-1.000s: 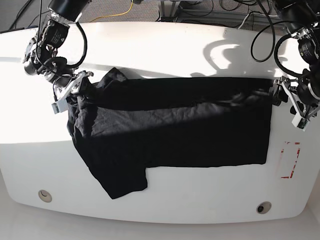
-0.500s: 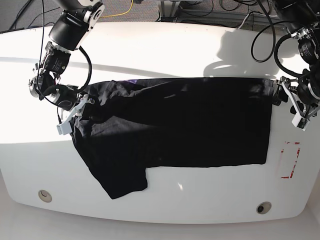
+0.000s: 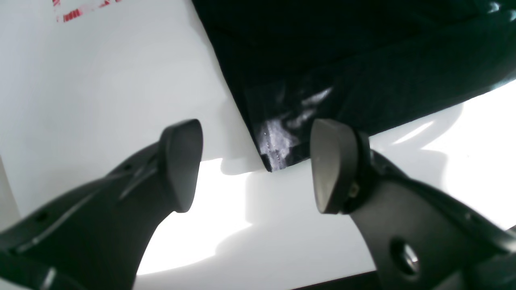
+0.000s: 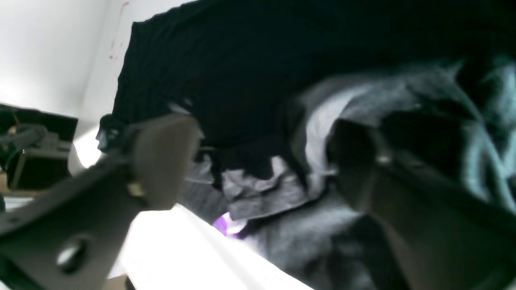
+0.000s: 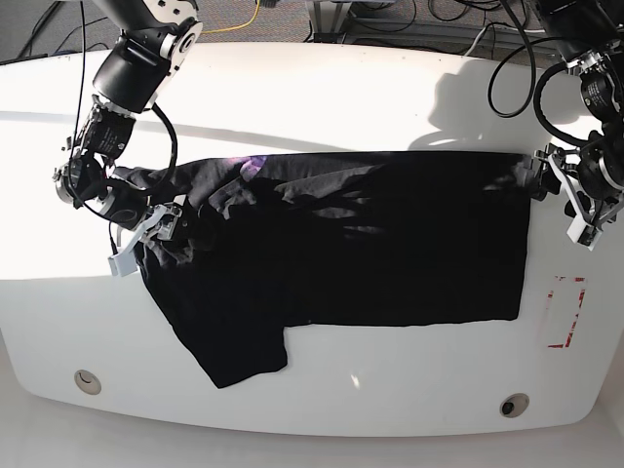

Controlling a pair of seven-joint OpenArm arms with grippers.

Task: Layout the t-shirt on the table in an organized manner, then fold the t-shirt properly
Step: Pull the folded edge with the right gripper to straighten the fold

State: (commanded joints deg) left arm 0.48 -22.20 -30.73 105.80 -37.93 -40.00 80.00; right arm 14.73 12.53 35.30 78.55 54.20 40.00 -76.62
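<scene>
The black t-shirt (image 5: 370, 253) lies spread across the white table (image 5: 322, 97), with a sleeve pointing to the front left. Its left end is bunched, and a purple patch (image 5: 252, 166) shows near the back edge. My right gripper (image 5: 154, 230) is at that bunched left end. In the right wrist view it (image 4: 258, 161) is open, with crumpled fabric (image 4: 266, 189) between its jaws and the purple patch (image 4: 221, 224) just below. My left gripper (image 5: 542, 185) is at the shirt's back right corner. It (image 3: 258, 165) is open there, and the shirt corner (image 3: 278, 149) lies between the fingertips on the table.
A red dashed rectangle mark (image 5: 565, 312) is on the table to the right of the shirt, also at the top of the left wrist view (image 3: 80, 10). Two small round holes (image 5: 88, 380) (image 5: 514, 405) sit near the front edge. Cables lie behind the table.
My right gripper has moved toward the front along the shirt's left end. The folded upper layer has spread back and the purple patch has come into view. The left arm has barely moved.
</scene>
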